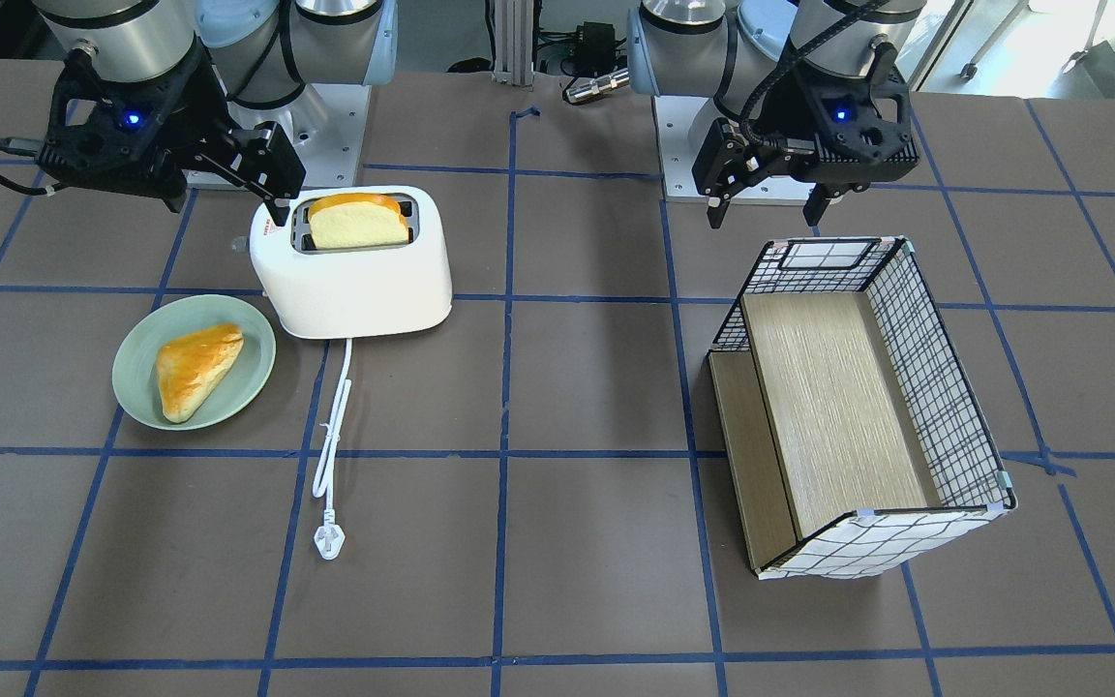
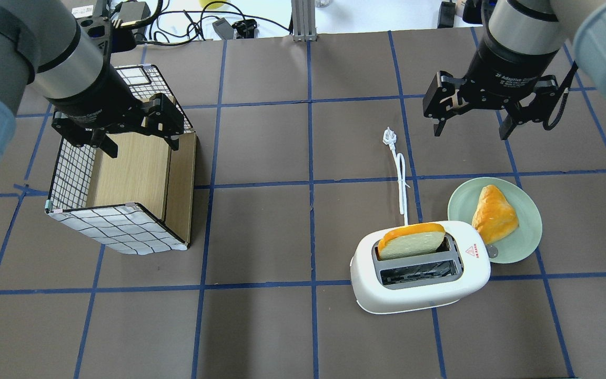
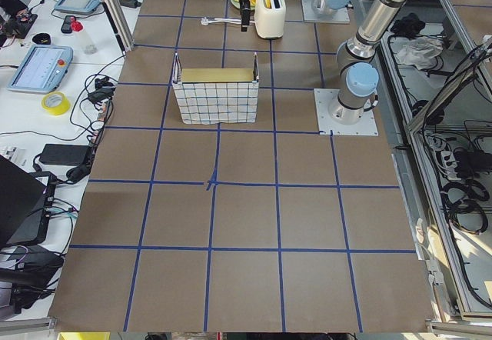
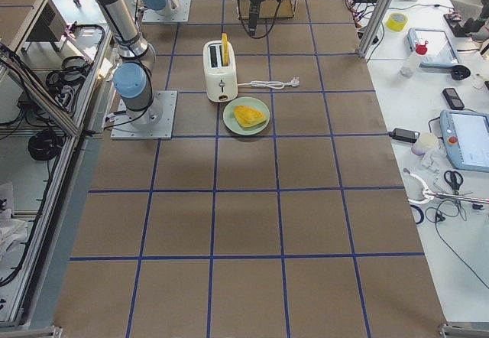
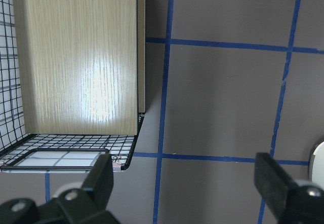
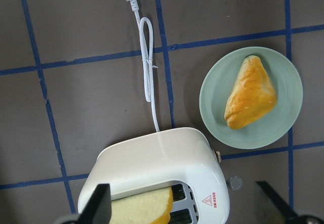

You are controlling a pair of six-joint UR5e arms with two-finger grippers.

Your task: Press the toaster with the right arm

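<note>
The white two-slot toaster (image 2: 418, 295) stands on the table's right half and also shows in the front view (image 1: 354, 286) and the right wrist view (image 6: 152, 163). A bread slice (image 2: 411, 239) sticks up from one slot; the other slot is empty. The toaster's white cord and plug (image 2: 390, 138) lie on the table. My right gripper (image 2: 470, 130) is open and empty, held high above the table, apart from the toaster. Its fingers (image 6: 100, 203) frame the toaster's top in the right wrist view.
A green plate (image 2: 529, 231) with a golden pastry (image 2: 492, 213) sits right beside the toaster's red-sticker end. My left gripper (image 2: 142, 149) is open and empty above a checked wire basket (image 2: 119, 231) with a wooden insert on the table's left half.
</note>
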